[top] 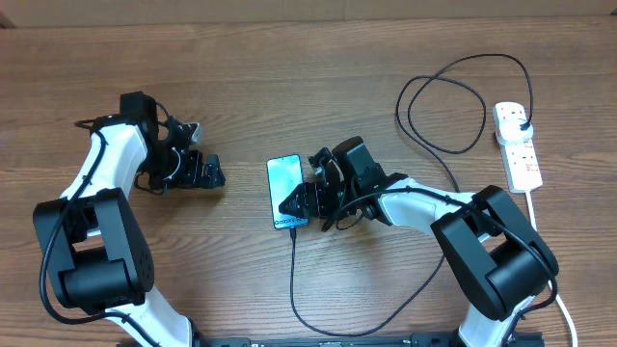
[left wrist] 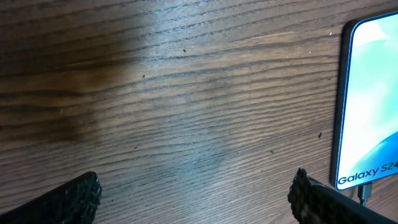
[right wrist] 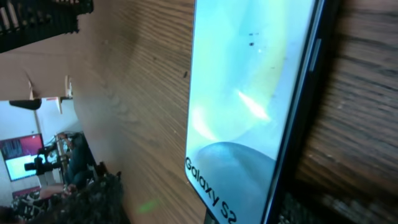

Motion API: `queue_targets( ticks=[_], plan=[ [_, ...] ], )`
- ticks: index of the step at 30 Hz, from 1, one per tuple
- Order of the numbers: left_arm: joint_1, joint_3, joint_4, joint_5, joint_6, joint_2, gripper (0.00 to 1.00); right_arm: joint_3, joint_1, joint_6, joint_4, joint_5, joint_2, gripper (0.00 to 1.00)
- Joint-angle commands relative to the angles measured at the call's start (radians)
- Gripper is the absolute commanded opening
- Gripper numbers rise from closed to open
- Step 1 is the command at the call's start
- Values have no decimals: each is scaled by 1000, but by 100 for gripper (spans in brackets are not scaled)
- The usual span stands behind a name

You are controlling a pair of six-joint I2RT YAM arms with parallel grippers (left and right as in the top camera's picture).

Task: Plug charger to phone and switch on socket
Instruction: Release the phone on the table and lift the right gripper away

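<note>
My right gripper [top: 299, 207] sits over the phone's [top: 284, 188] lower end, its fingers spread, wood showing between one of them and the phone's edge. It grasps nothing I can see. The charger [top: 294, 280] runs out from under that same end, and the tip looks seated, though I can't be sure. If I lift away crookedly, a finger could catch the cable and pull the tip out or drag the phone askew. The socket [top: 519, 154] lies well to the phone's right with cable loops between, so a low reach could sweep them. I can't tell whether its switch is on. My left gripper [top: 207, 173] is just left of the phone, wide open and empty.

The phone lies flat, screen up, pale blue in a dark frame, "Galaxy S24" near its lower edge.
</note>
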Motion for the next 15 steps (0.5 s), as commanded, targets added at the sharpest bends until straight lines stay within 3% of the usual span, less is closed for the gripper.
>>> queue_targets(
  ticks=[1,11,15],
  plan=[
    [-8,4,1,-3,-7,-8,100,-34,-5,-5,-35,169,50,79],
    [-8,4,1,-3,-7,-8,100,-29,-5,44,-71,218,48,82],
    [-8,4,2,-3,-7,-8,100,14,-6,43,-163,243,43,82]
  ],
)
